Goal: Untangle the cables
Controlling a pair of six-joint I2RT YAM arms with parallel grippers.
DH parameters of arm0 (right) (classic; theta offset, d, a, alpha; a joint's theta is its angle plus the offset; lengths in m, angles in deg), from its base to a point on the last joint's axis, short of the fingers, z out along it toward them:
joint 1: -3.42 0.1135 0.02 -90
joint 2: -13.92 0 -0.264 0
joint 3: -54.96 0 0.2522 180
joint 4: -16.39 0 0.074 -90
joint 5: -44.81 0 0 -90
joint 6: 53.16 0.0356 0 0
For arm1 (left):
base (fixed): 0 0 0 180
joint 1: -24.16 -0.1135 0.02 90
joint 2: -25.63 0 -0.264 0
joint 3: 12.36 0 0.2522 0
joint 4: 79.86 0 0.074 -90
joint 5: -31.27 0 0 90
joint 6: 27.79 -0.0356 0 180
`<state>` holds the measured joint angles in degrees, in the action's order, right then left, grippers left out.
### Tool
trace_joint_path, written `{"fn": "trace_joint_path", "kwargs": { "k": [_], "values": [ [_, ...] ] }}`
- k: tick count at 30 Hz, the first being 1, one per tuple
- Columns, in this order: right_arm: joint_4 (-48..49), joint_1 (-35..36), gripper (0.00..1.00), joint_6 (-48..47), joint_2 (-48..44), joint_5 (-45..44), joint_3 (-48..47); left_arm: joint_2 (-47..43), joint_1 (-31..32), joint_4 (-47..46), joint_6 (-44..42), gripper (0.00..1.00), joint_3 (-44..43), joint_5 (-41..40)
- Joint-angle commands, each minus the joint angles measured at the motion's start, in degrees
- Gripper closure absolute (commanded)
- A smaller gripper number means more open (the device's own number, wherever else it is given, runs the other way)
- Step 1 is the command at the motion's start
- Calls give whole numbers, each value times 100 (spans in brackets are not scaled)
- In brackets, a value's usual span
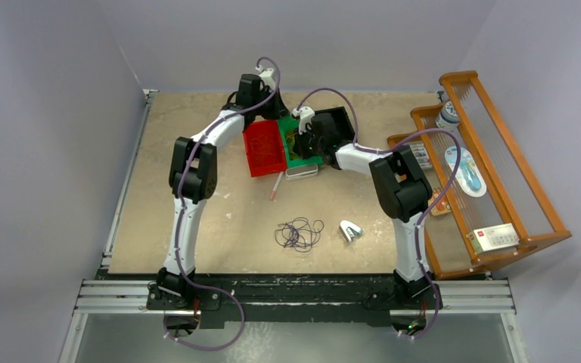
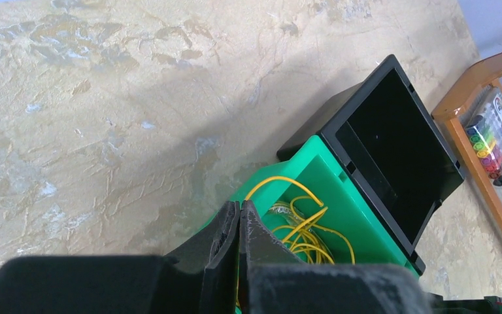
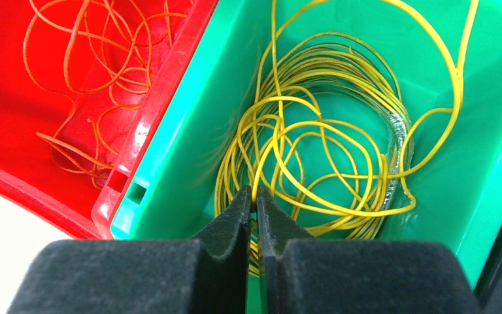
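A coil of yellow cable (image 3: 340,140) lies in the green bin (image 3: 189,131), and thin red-orange cable (image 3: 98,59) lies in the red bin (image 3: 157,111) beside it. My right gripper (image 3: 254,191) reaches into the green bin, shut on a yellow strand at its tips. My left gripper (image 2: 240,206) hangs over the green bin's (image 2: 346,196) far left corner. It is shut, and an arching end of yellow cable (image 2: 304,229) rises from its tips. A dark purple cable (image 1: 299,233) lies loose on the table, nearer the arm bases and apart from both grippers (image 1: 281,121) (image 1: 299,140).
A black bin (image 1: 337,125) stands against the green bin (image 1: 302,155) on the right. A pencil (image 1: 276,185) and a flat grey tin (image 1: 301,172) lie in front of the bins. A small white object (image 1: 350,231) lies near the purple cable. A wooden rack (image 1: 499,151) fills the right side.
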<state>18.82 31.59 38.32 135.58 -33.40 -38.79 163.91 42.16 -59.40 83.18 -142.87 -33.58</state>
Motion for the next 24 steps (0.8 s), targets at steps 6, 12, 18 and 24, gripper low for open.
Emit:
{"fn": "trace_joint_path", "kwargs": {
  "k": [6, 12, 18, 24],
  "values": [
    [169, 2, 93, 96, -64, 157, -1, -610, -6, -346, 140, 100, 213, 198],
    [213, 1, 93, 132, -55, 183, 11, -747, -5, -497, 183, 100, 486, 224],
    [236, -2, 93, 161, -64, 183, 42, -901, -7, -616, 206, 100, 748, 234],
    [365, -2, 93, 266, -177, 183, 152, -986, -1, -705, 248, 100, 1038, 264]
  ]
}}
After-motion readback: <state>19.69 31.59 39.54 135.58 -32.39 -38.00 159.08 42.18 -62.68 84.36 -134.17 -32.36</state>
